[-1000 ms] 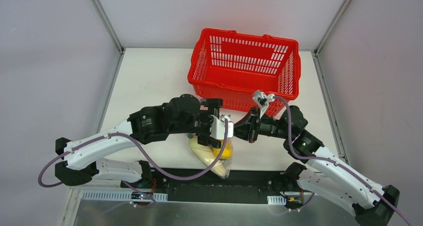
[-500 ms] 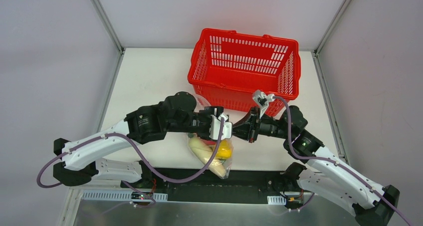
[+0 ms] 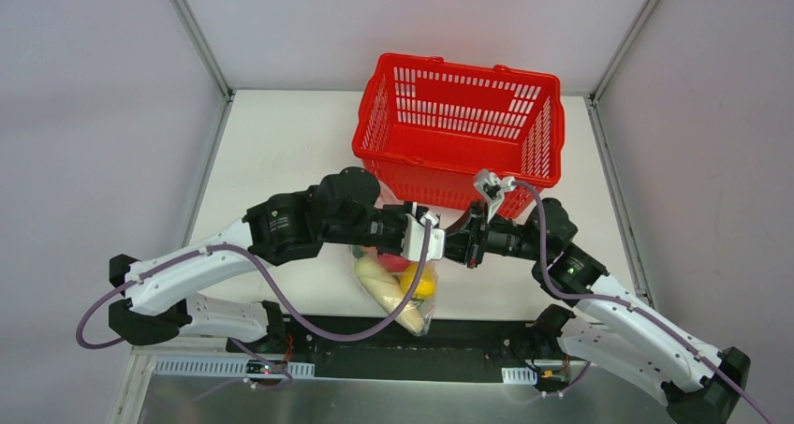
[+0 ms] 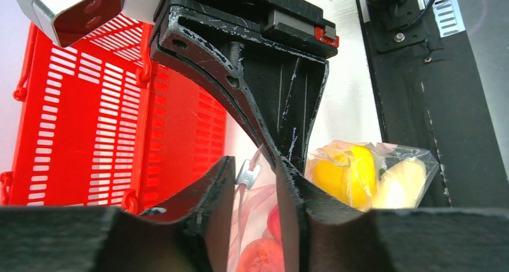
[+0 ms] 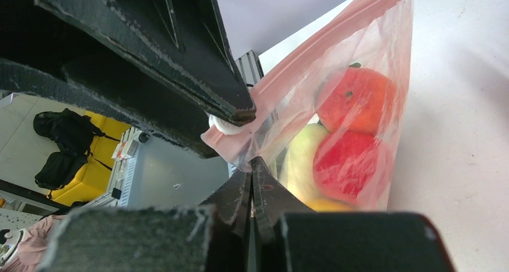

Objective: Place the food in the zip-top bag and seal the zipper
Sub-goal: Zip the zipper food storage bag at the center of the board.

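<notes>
My right gripper [image 5: 252, 167] has its jaws pressed together on a corner of the zip-top bag [image 5: 366, 62], just under the end of the zipper [image 5: 312, 56]; the film is so thin that no gap shows between the pads. My left gripper [image 4: 257, 175] stands narrow, one finger on each side of the same mouth edge beside the white slider [image 4: 246, 173]. I cannot tell whether its pads bite the strip or only bracket it. The two grippers meet tip to tip over the bag mouth, near the front wall of the red basket [image 3: 440, 181]. From there the bag runs toward me and lies on the surface [image 3: 281, 153], with the food [image 5: 357, 101] inside it: orange and red balls, a yellow piece [image 4: 339, 176] and a pale long one. I judge the film light, limp and slick, likely to crumple and slip out of a loose pinch, while the toys weigh the bottom down. The strip looks like the one stiffer part, so I would take hold there, at its end and at the slider, with the edge taut between.
</notes>
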You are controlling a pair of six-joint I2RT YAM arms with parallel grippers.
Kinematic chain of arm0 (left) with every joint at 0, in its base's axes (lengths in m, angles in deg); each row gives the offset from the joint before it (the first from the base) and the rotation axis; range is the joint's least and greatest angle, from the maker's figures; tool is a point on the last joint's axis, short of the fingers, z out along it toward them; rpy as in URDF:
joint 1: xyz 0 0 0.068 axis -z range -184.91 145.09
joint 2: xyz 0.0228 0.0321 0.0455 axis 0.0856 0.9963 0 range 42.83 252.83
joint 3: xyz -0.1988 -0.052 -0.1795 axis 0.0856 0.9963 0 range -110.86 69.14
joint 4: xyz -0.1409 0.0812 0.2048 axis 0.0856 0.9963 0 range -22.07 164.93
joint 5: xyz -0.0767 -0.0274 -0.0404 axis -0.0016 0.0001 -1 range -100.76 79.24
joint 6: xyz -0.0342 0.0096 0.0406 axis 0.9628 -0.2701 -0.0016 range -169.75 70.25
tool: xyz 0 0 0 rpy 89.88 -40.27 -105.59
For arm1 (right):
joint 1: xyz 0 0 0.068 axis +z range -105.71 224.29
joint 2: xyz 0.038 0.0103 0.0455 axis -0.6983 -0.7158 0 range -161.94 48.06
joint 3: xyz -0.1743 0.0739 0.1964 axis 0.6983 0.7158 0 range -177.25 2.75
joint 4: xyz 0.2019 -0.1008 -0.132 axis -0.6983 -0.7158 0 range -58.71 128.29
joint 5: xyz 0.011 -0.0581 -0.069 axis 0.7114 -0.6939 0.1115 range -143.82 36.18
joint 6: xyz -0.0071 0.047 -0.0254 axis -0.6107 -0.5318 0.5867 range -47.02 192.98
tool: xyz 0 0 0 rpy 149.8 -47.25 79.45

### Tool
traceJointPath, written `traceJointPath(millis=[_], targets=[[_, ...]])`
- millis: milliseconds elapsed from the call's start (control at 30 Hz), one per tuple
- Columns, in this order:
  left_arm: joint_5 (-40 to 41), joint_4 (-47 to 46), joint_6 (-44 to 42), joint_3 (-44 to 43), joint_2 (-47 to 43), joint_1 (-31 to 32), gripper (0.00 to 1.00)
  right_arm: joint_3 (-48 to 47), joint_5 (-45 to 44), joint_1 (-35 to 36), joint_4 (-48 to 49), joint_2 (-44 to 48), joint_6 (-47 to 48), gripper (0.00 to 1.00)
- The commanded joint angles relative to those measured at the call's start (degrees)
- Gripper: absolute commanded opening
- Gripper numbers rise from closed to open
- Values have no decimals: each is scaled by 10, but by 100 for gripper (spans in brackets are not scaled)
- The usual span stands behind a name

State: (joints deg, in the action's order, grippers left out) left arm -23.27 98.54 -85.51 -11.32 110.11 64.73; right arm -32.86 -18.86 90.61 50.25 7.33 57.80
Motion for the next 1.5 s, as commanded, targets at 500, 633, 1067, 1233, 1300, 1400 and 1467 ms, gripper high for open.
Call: traceJointPath(millis=[500,633,1067,1233,1300,1400,1467], targets=[[51,-9,-20,-15,13,-4,10,-25,1,3,11,9,18,0],[58,1,-17,-18,13,-4,0,-23,-2,3,11,12,23,0],[1,125,33,-133,53,-4,0,-64,-44,3,-51,8,101,51],[-7,171,41,-178,82,-4,0,-83,-13,3,-46,-9,128,53],[-8,176,43,-186,87,-3,0,-87,-2,3,-46,-16,139,53],[-8,183,44,-192,90,-4,0,-94,14,3,-55,-27,155,49],[-8,188,44,-195,91,-4,0,-92,21,3,-49,-32,167,40]])
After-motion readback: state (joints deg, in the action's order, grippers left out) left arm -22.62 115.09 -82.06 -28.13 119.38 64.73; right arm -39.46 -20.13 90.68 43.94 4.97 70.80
